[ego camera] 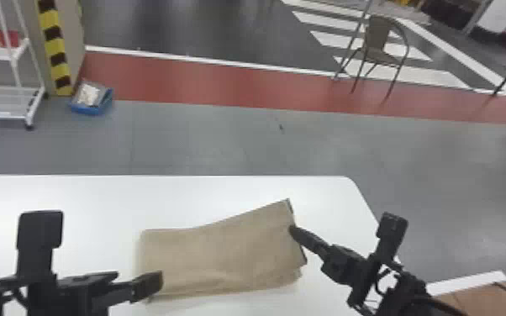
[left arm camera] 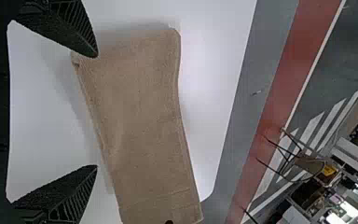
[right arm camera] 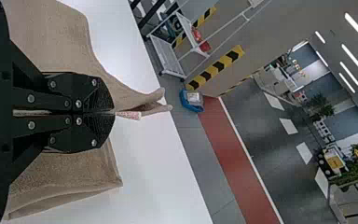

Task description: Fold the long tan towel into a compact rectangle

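Towel prob. at risk of a skewed fold: R gripper is clamped on just a bit of its right short end, w/ cloth drooping either side of the pinch, so a lift could slip or bring some layers & leave others b/c the plies look loose there. L gripper has its fingers well apart w/ nothing clamped, so nothing seems to anchor the left end; a pull from R could drag the whole strip across the table rather than fold it. If L closes too shallow, it may get the top ply only or bunch the near corner

Position: towel lies flat-ish on the table, already a narrow multi-layer strip, running btwn the two grippers. Left end is by L's fingertips, near corner right at one of them; contact, can't tell. Right end is in R's pinch, a pale tag poking out just past the tips
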{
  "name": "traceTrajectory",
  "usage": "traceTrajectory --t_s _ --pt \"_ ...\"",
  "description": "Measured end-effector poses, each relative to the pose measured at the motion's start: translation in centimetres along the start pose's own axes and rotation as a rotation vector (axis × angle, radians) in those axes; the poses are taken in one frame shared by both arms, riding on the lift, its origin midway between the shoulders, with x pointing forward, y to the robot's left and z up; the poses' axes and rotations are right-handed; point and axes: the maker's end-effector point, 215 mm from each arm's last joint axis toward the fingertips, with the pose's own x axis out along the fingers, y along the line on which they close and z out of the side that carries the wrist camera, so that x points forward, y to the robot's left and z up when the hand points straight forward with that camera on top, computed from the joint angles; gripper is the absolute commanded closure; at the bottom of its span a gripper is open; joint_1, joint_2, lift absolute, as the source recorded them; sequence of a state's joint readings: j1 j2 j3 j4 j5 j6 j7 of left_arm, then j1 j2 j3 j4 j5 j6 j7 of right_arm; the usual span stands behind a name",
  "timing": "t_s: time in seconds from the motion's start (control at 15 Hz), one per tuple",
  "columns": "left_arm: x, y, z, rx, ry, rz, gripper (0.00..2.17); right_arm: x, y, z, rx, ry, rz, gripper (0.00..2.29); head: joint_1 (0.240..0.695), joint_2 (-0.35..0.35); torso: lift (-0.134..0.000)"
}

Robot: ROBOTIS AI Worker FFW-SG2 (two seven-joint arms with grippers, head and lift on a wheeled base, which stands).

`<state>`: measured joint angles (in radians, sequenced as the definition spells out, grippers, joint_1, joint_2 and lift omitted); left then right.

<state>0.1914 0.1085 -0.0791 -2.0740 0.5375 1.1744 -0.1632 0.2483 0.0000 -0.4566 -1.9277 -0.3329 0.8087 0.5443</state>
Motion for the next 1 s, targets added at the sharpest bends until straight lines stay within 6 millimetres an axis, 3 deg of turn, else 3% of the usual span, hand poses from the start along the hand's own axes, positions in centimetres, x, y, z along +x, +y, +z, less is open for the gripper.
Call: traceTrajectory --t_s 0.2,0.8,0.87,1.0 --pt "0.1 0.2 0.0 -0.004 0.001 0.001 0.03 0.0 -0.7 0.1 0.006 -0.004 -0.01 1.12 0.695 -0.328 0.0" --pt "0.5 0.5 -0.2 -0.006 0.011 0.005 0.03 1.3 -5.1 -2.8 0.026 0.024 -0.088 1.1 0.695 -0.35 0.0" --pt "0.6 0.5 -0.3 -0.006 0.013 0.005 0.03 1.4 -5.8 -2.8 0.025 0.024 -0.103 0.94 0.695 -0.35 0.0" --pt "0.7 0.5 -0.5 -0.008 0.017 0.005 0.03 1.6 -7.0 -3.0 0.018 0.033 -0.14 0.24 0.695 -0.35 0.0"
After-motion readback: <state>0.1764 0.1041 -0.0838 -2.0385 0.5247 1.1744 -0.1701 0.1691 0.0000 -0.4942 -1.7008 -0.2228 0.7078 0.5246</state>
